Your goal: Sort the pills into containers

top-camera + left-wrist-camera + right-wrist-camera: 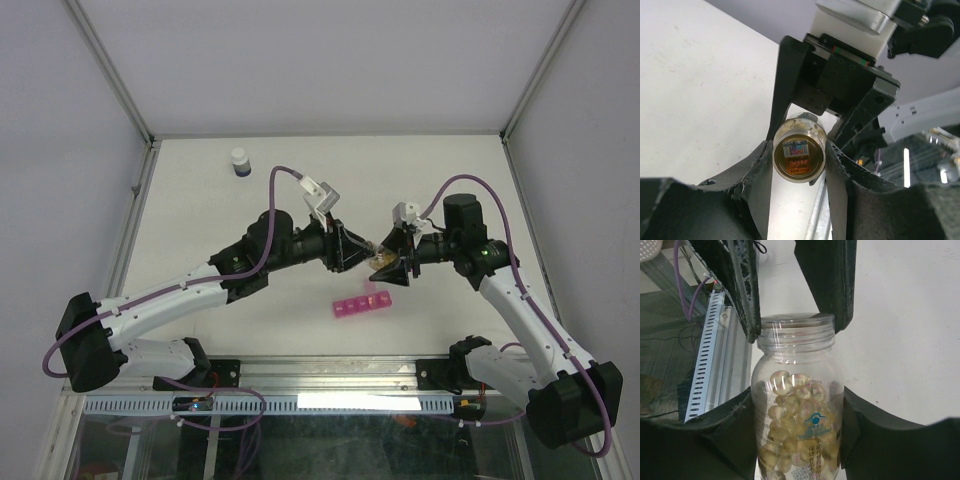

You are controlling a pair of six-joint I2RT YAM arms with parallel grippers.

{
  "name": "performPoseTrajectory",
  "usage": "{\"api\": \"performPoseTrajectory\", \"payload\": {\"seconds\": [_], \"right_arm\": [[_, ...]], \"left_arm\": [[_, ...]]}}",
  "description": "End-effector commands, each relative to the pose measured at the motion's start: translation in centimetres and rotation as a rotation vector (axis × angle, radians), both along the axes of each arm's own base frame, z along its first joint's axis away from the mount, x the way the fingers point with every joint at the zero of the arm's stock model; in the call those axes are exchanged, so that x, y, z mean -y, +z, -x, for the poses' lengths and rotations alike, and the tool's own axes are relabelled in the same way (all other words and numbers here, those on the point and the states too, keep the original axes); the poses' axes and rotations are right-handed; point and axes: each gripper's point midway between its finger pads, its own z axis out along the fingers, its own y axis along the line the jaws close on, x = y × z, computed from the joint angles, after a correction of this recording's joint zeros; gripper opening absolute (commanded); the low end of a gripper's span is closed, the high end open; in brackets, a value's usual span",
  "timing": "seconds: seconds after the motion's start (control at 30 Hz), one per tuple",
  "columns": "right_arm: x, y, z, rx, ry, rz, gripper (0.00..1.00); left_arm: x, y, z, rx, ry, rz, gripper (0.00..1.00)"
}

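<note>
A clear pill bottle (380,262) full of yellowish capsules (790,390) is held in the air between both arms. My right gripper (394,266) is shut on the bottle's body (797,440). My left gripper (358,252) is shut on the bottle's cap end, which shows as a round amber disc with a barcode (799,156) between my left fingers (757,170). In the right wrist view those fingers (747,285) clamp the rim (797,322). The pink pill-box strip (363,304) lies on the table just below the bottle, nearer the arm bases.
A white-capped dark bottle (240,162) stands at the far left of the white table (450,180). A metal rail (330,372) runs along the near edge. Frame posts and walls bound the table on the left, right and far sides.
</note>
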Motion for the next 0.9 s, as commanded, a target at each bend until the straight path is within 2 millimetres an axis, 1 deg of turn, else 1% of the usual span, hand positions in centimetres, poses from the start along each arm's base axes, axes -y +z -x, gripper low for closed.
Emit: {"api": "performPoseTrajectory", "payload": {"seconds": [0.0,0.1,0.17,0.2,0.27,0.3,0.33,0.37,0.4,0.47,0.5,0.6,0.63,0.7,0.8,0.87], "right_arm": [[-0.3,2.9,-0.9,0.124,0.012,-0.05,0.0],[-0.3,3.0,-0.8,0.129,0.015,-0.053,0.0],[-0.3,3.0,-0.7,0.13,0.017,-0.053,0.0],[-0.4,3.0,-0.7,0.129,0.018,-0.053,0.0],[-0.3,2.9,-0.7,0.128,0.017,-0.052,0.0],[-0.3,2.9,-0.7,0.129,0.017,-0.051,0.0],[-0.3,3.0,-0.7,0.13,0.018,-0.052,0.0],[-0.3,2.9,-0.7,0.13,0.018,-0.051,0.0],[-0.3,2.9,-0.7,0.132,0.017,-0.05,0.0],[-0.3,2.9,-0.7,0.133,0.02,-0.049,0.0],[-0.3,3.0,-0.6,0.135,0.021,-0.051,0.0],[-0.3,3.1,-0.5,0.138,0.024,-0.053,0.0],[-0.3,3.1,-0.5,0.139,0.024,-0.053,0.0],[-0.3,3.1,-0.5,0.139,0.024,-0.053,0.0],[-0.3,3.2,-0.5,0.142,0.024,-0.053,0.0],[-0.2,3.1,-0.5,0.142,0.023,-0.052,0.0]], "left_arm": [[0.5,-1.1,4.1,0.202,-0.349,-0.049,0.29],[0.1,-1.9,4.1,0.342,-0.461,-0.069,0.32],[-0.2,-2.1,3.6,0.43,-0.519,-0.072,0.36],[-0.2,-1.9,3.3,0.466,-0.541,-0.07,0.38],[-0.1,-1.0,2.2,0.509,-0.537,-0.063,0.44],[0.0,-0.4,1.6,0.524,-0.524,-0.057,0.49],[0.1,0.3,0.9,0.531,-0.493,-0.054,0.57],[0.2,1.2,-0.4,0.542,-0.417,-0.045,0.67],[0.1,1.9,-1.0,0.542,-0.37,-0.031,0.75],[-0.4,3.2,-1.7,0.545,-0.29,0.011,0.92],[-0.8,3.6,-1.8,0.54,-0.256,0.027,0.98],[-2.0,3.8,-1.5,0.511,-0.217,0.048,0.99],[-2.3,3.4,-1.1,0.48,-0.215,0.051,0.99],[-3.1,2.5,0.2,0.437,-0.227,0.074,0.99],[-4.5,1.6,2.4,0.333,-0.232,0.171,0.99],[-5.2,2.2,3.4,0.229,-0.216,0.26,0.99]]}}
